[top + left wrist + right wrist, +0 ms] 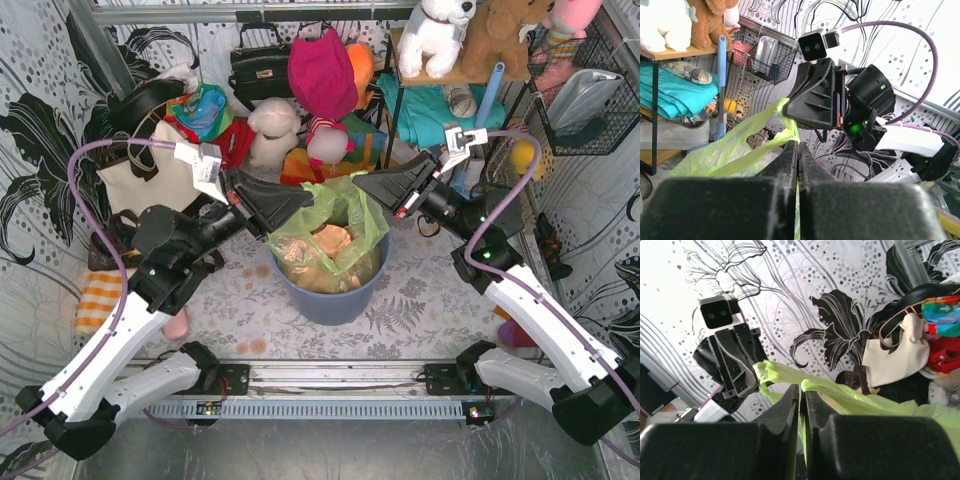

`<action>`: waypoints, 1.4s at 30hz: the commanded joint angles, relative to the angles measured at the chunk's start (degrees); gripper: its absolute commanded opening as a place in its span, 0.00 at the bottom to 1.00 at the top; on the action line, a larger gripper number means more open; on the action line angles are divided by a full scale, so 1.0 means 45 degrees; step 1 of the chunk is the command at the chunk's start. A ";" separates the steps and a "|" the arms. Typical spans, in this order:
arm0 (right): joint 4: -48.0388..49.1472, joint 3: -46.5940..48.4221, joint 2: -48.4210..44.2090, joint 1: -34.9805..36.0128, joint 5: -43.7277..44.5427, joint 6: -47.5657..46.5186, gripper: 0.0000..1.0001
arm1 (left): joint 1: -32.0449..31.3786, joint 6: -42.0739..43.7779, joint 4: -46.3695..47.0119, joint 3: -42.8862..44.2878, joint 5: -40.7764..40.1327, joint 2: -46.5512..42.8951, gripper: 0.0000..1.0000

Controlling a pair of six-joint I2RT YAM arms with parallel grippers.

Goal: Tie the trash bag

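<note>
The lime-green trash bag point(340, 225) sits in a blue-grey round bin point(330, 295) at the middle of the table, with tan crumpled paper showing inside. My left gripper point(308, 198) is shut on a twisted strip of the bag's rim at its left side. Green film runs between the jaws in the left wrist view point(799, 146). My right gripper point(358, 183) is shut on the opposite strip of the rim, with green plastic point(865, 397) draped over its closed tips point(802, 390). The two grippers face each other closely above the bin.
Behind the bin lies a pile of things: a magenta cloth bag point(322, 70), a black handbag point(260, 65), a cream tote point(145, 170) and plush toys. A shelf with teal cloth point(440, 105) stands at the back right, and a wire basket point(585, 95) hangs on the right wall.
</note>
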 commanded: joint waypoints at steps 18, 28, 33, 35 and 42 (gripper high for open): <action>-0.2635 -0.0237 -0.0634 0.0022 -0.0848 -0.0967 0.58 | -0.0001 0.2194 -0.3791 0.1210 -0.1426 0.0412 0.65; -0.2908 -0.0081 -0.0040 0.0023 -0.0813 -0.1079 0.66 | -0.0010 0.1830 -0.2271 0.2272 -0.0096 0.2367 0.67; -0.3132 -0.0203 -0.0145 0.0022 -0.0062 -0.1091 0.67 | -0.0001 0.1875 -0.2104 0.2751 -0.0073 0.2881 0.67; -0.2791 -0.0237 -0.0141 0.0022 -0.0036 -0.0963 0.67 | -0.0010 0.1773 -0.1839 0.2724 0.0083 0.2915 0.67; -0.1408 0.0784 0.0094 0.0027 0.0069 -0.0766 0.61 | 0.0009 0.1208 -0.0858 0.2998 0.0500 0.2742 0.66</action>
